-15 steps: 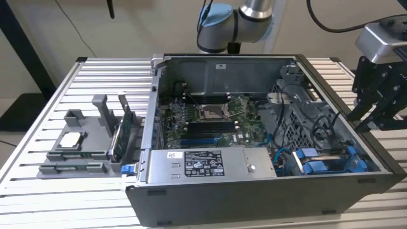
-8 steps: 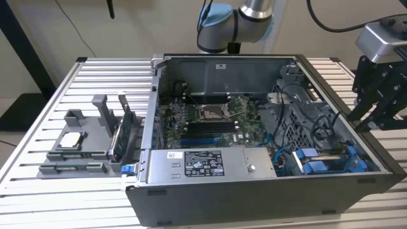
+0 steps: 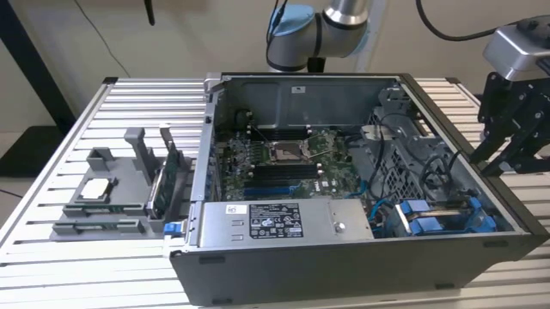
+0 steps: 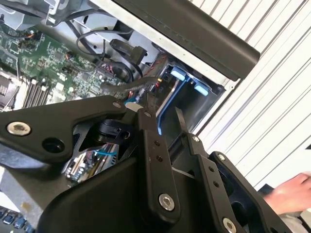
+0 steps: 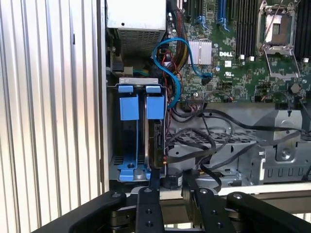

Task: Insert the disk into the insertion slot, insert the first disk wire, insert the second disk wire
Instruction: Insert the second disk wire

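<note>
Black two-fingered end effector (image 3: 514, 158) hangs outside the open computer case (image 3: 284, 283), off its wall at the exterior view's right and raised above the slatted table (image 3: 51, 270). Its fingers (image 5: 154, 187) stand a little apart, and in both wrist views the gap between them looks empty.

The disk (image 5: 156, 109), clipped in its bright blue carrier, sits inside the case in the insertion slot (image 5: 138, 80). This slot is the grey bay at the case's near corner on the exterior view's right. From the end effector, the disk lies lower and toward the exterior view's left, just across the case wall.

In the first wrist view the fingertips point straight at the bay. The disk stands on edge with its long axis running away from the fingers, roughly in line with the gap between them. A second blue carrier (image 5: 129, 108) stands just beside it.

Loose black wires (image 5: 209, 141) curl over the metal cage next to the bay, near the fingertips. A blue cable (image 5: 170, 63) loops beyond them toward the green motherboard (image 5: 233, 53). Whether any wire is plugged into the disk cannot be told.

A person's hand (image 4: 291, 191) shows blurred over the table.
</note>
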Robot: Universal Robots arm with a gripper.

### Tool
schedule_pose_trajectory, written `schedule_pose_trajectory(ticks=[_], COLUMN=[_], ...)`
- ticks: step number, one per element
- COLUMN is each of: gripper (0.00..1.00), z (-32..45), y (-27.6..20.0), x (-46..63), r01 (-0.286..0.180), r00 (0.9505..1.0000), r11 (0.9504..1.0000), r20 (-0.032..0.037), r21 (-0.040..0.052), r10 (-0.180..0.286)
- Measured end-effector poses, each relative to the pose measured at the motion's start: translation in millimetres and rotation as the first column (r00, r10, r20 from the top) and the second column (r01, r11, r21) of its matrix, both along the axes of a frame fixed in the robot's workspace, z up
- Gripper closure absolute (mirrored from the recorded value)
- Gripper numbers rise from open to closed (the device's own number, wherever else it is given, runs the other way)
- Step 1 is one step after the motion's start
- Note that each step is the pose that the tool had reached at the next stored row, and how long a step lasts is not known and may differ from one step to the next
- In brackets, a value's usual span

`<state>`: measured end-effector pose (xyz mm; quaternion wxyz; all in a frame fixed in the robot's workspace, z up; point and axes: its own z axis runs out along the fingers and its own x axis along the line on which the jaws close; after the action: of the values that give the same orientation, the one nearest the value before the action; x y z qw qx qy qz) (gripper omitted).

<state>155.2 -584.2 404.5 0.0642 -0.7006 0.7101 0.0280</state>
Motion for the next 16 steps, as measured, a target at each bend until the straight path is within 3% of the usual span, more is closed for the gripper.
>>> schedule_pose_trajectory(ticks=[3, 7, 16], gripper=[0.67, 0.67, 0.67], z=[5.4, 5.7, 5.7], y=[0.0, 0.4, 7.3], x=[0.0, 0.1, 2.1], r01=[0.000, 0.000, 0.000], r00=[1.0000, 1.0000, 1.0000], r11=[1.0000, 1.0000, 1.0000], r20=[-0.0001, -0.0001, -0.0001], r21=[0.0000, 0.0003, 0.0000], r10=[0.000, 0.000, 0.000])
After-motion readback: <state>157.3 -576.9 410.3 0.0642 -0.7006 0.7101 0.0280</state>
